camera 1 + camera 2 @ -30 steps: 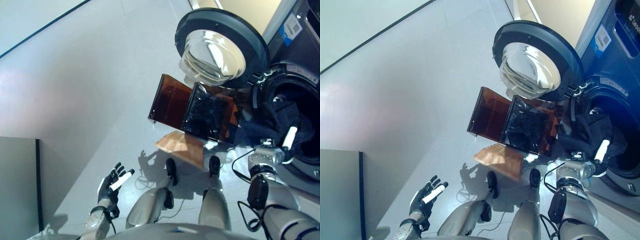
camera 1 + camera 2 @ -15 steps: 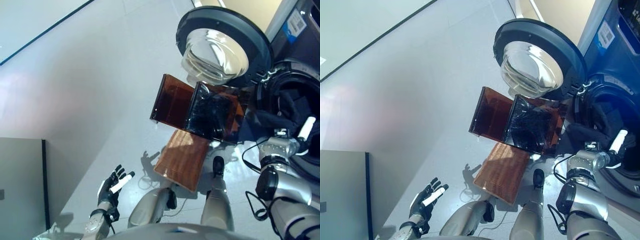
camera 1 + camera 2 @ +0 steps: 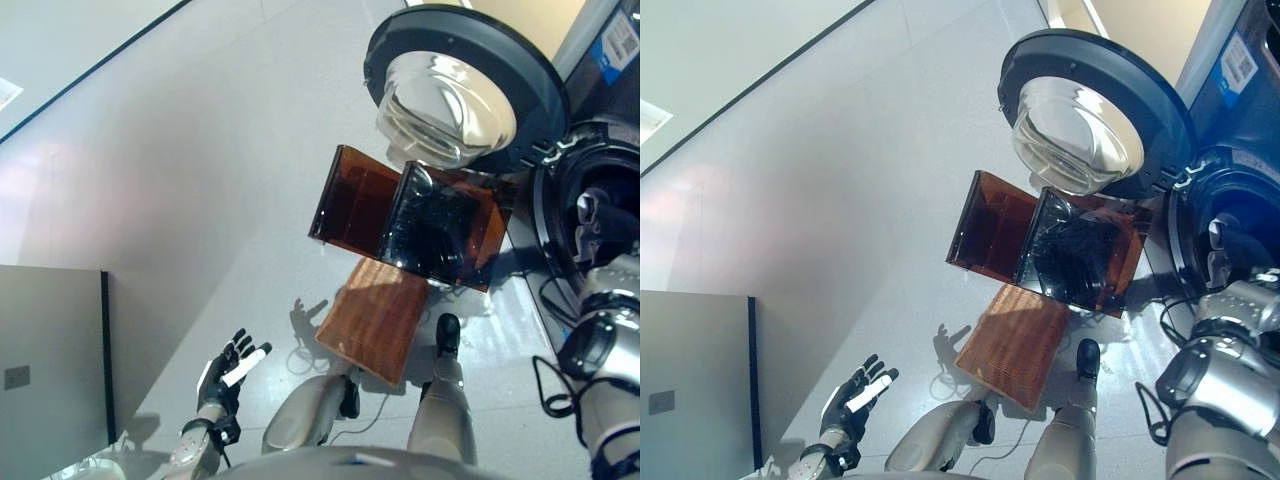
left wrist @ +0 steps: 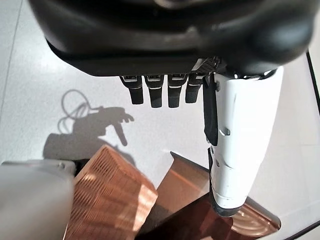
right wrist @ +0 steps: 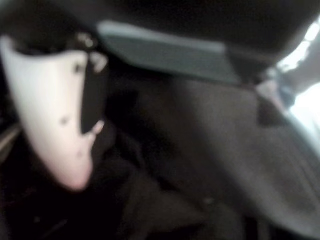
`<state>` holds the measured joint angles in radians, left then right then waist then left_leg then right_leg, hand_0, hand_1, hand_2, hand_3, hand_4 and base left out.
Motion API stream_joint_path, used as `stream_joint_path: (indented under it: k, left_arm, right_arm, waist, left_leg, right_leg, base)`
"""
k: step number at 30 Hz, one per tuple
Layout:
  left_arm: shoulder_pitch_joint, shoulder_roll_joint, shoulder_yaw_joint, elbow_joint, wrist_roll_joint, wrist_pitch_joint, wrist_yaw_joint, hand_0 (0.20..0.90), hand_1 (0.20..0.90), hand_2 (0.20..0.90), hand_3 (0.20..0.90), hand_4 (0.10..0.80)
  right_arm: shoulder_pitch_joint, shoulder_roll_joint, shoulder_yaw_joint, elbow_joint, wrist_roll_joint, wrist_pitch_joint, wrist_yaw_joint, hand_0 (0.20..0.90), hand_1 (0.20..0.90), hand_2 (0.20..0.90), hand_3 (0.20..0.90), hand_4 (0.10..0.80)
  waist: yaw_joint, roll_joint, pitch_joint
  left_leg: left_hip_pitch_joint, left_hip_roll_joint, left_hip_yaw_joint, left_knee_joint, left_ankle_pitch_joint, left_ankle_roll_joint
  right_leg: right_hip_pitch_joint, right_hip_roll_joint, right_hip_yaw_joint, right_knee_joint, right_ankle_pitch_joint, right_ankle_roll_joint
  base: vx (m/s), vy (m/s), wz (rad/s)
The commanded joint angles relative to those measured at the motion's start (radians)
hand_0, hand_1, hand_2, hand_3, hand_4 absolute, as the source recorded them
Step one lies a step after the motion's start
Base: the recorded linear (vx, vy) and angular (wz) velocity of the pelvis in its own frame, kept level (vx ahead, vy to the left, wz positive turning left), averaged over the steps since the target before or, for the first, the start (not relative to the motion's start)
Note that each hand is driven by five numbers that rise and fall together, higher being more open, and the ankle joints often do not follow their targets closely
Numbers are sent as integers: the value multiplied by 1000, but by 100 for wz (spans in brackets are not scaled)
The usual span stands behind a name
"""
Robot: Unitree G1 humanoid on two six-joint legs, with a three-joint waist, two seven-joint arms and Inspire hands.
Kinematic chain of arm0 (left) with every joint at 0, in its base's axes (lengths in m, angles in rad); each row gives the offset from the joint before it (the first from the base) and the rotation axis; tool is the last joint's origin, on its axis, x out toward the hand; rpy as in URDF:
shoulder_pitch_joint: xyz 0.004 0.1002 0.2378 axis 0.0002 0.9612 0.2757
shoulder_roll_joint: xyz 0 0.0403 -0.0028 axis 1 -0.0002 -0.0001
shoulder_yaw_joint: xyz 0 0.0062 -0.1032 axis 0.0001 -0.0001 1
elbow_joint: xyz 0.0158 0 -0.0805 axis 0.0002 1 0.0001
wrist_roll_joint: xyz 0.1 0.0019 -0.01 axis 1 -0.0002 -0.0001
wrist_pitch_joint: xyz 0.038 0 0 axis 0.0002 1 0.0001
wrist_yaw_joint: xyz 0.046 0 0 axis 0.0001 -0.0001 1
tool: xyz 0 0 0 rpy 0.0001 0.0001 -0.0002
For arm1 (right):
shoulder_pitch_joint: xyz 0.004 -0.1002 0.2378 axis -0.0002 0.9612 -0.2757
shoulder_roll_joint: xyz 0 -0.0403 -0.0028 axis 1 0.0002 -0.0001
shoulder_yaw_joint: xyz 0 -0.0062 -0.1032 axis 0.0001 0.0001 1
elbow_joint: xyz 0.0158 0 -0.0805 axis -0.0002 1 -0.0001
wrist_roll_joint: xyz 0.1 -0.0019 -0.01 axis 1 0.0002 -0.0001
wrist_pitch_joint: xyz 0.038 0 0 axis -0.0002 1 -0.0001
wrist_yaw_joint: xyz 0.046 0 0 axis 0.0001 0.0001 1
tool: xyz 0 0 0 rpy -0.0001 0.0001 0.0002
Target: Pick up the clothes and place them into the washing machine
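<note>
Grey floor [image 3: 200,150] lies bare beside washing machine [image 3: 1230,215], right hand [image 3: 592,215] inside.

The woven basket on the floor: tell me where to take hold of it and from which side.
Grip the woven basket by its near rim edge, coming from above with the free left hand. It lies tipped over on the floor beside the brown box, so that edge looks the most exposed. No handle shows.

Left hand [image 3: 224,372] held low at the left side, palm inward, fingers [image 4: 152,90] straight and spread, holding nothing. Right hand [image 5: 55,120] reached forward at the right, fingers hidden.
</note>
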<state>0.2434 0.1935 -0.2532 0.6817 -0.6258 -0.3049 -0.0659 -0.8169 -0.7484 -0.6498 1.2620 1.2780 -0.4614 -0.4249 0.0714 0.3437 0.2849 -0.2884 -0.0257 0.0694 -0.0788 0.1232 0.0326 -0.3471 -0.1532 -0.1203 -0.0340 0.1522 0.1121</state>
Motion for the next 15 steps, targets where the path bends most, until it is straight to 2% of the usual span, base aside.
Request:
stream_joint_path:
  k: [1,3,7,14,15]
  left_arm:
    - [12,28,-18,-42,-38,-31,11,900,900,900,900,800]
    - [19,31,-26,-60,-38,-32,19,900,900,900,900,800]
    - [19,33,-36,-81,-34,-30,31,900,900,900,900,800]
    - [25,26,-29,-87,-38,-31,38,900,900,900,900,800]
    - [27,24,-29,-94,-46,-32,36,900,900,900,900,800]
  right_arm:
    - [-32,-221,94,-57,-75,-116,-14,200,200,200,200,300]
    - [-61,-274,97,-24,-88,-127,-72,200,200,200,200,300]
    - [-91,-298,113,-19,-121,-127,-133,200,200,200,200,300]
    - [-91,-263,133,-31,-122,-112,-130,200,200,200,200,300]
    - [-90,-258,131,-36,-114,-116,-125,216,216,216,216,312]
  waist:
    - [15,-17,-43]
    - [15,-14,-44]
    - [16,-4,-41]
    - [11,2,-36]
    - [9,7,-36]
  left_leg:
    - [-25,42,-47,-8,34,-121]
    - [-28,43,-47,-8,36,-124]
    - [-28,42,-50,-8,36,-123]
    - [-19,36,-44,-8,32,-116]
    - [-17,33,-44,-8,32,-115]
  right_leg:
    - [-6,61,-99,88,-133,-61]
    - [-15,61,-98,96,-136,-63]
    - [-31,59,-89,114,-143,-64]
    - [-42,56,-65,134,-153,-66]
    - [-42,53,-63,133,-154,-66]
  base:
    - [22,-45,1]
    - [22,-41,-1]
    - [27,-11,-9]
    - [37,9,-13]
    - [32,25,-2]
